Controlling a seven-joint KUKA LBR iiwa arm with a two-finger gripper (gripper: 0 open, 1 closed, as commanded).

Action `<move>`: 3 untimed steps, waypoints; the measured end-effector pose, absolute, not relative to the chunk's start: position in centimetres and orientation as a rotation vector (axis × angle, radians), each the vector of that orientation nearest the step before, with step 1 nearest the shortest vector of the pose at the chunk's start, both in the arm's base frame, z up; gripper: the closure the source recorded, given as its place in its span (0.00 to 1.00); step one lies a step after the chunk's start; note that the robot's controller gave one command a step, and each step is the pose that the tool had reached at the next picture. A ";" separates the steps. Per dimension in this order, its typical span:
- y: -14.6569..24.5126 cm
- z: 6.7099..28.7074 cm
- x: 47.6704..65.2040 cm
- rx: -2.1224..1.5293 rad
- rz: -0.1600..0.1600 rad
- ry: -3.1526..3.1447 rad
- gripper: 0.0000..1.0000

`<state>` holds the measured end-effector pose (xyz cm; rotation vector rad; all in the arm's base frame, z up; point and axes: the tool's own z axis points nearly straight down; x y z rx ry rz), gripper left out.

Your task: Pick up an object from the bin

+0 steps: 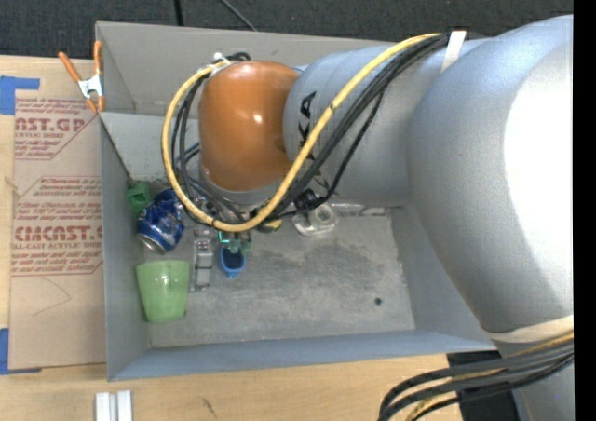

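Gripper (216,259): just right of pale green plastic cup (163,291), over small blue rounded piece (231,263). Grip state we cannot tell. Risk, we judge: knocking the cup, closing on nothing.

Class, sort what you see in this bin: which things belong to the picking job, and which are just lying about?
Job: gripper, bin, small blue thing by the gripper.
Lying about: green cup, crumpled blue thing, clear plastic piece.
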<state>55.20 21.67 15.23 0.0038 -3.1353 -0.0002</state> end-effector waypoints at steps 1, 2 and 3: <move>22.6 9.0 55.8 -0.060 0.011 -3.152 0.00; 22.2 8.9 55.8 -0.060 0.023 -3.146 1.00; 21.5 21.0 53.2 -0.005 -0.004 -3.151 1.00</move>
